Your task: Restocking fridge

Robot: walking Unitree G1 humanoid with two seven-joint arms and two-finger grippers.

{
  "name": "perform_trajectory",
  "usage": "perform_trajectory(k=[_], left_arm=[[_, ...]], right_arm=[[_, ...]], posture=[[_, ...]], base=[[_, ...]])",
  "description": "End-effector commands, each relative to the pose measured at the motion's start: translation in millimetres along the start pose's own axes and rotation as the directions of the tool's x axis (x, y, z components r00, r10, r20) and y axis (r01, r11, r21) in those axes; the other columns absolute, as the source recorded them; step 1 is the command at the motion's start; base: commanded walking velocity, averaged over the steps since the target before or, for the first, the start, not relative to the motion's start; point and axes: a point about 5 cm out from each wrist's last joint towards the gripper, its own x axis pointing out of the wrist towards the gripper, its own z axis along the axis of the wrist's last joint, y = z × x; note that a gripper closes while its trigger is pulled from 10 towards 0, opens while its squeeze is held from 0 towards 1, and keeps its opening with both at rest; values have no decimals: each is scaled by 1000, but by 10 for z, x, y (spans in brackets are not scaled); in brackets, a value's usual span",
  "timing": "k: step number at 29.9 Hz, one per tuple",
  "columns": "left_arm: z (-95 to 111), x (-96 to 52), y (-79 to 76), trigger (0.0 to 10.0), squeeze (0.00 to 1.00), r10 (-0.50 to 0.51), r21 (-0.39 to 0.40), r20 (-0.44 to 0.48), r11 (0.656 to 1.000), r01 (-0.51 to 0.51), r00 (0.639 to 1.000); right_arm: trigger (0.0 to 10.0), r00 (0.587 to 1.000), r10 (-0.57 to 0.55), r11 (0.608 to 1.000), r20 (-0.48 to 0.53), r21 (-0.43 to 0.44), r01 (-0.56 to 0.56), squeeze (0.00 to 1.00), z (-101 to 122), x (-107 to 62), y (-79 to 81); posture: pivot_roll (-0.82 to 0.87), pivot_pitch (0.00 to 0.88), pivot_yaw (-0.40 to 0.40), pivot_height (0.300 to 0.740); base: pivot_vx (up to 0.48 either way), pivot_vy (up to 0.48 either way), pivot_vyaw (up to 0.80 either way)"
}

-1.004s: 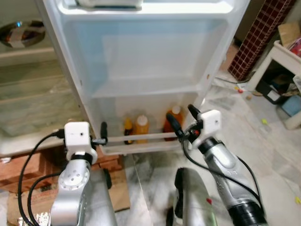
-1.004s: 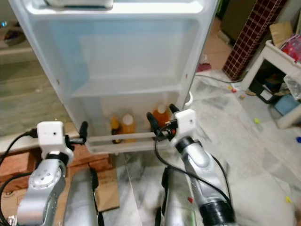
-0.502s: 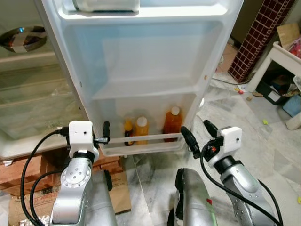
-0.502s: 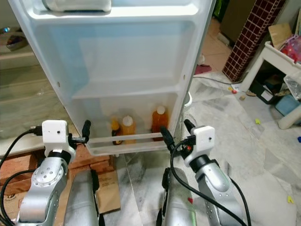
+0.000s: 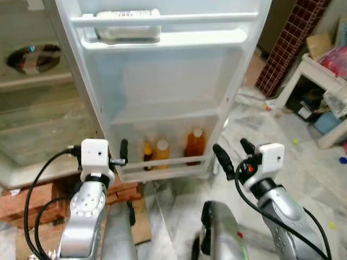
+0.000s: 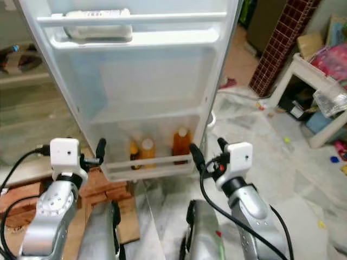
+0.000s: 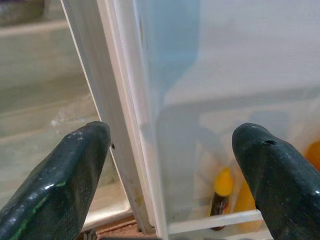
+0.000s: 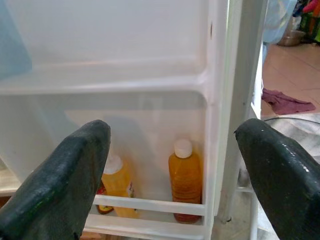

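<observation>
Three bottles stand behind the rail of the lowest bin of the open white plastic fridge door [image 5: 162, 81]: a small dark yellow-capped bottle [image 5: 147, 154], a pale orange bottle [image 5: 161, 152] beside it, and a deeper orange white-capped juice bottle [image 5: 193, 145] nearest the door's free edge. Head views add a white bottle lying on its side in the door's upper bin; the right wrist view shows a purple cloth [image 8: 285, 102] beyond the door. Left tool [image 5: 122, 154] and right tool [image 5: 235, 155], fingers spread wide and empty, hover before the lowest bin's two ends.
</observation>
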Motion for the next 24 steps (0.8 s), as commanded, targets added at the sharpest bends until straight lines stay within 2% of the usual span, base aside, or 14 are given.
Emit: perform_trajectory(k=[1,7,16,24], left_arm=[[-11,7,-20,10000,0,-8,10,-2,1000,8,1000],[-15,13,-20,10000,0,-11,15,-2,1000,11,1000],[-5,36,-32,10000,0,-14,23,6,1000,14,1000],[4,54,-34,10000,0,-17,28,11,999,17,1000]], right_arm=[[10000,999,-33,999,12,4,33,0,53,-11,-42],[10000,998,-63,998,12,-8,63,0,68,19,-89],[10000,998,-63,998,22,-7,63,0,79,59,-75],[10000,995,-100,995,-9,-32,99,0,39,95,-105]], posture=[[38,0,-11,650],[38,0,-9,693],[41,0,-3,740],[44,0,-1,740]], base=[[-247,0,0],[-41,0,0],[0,0,0],[0,0,0]])
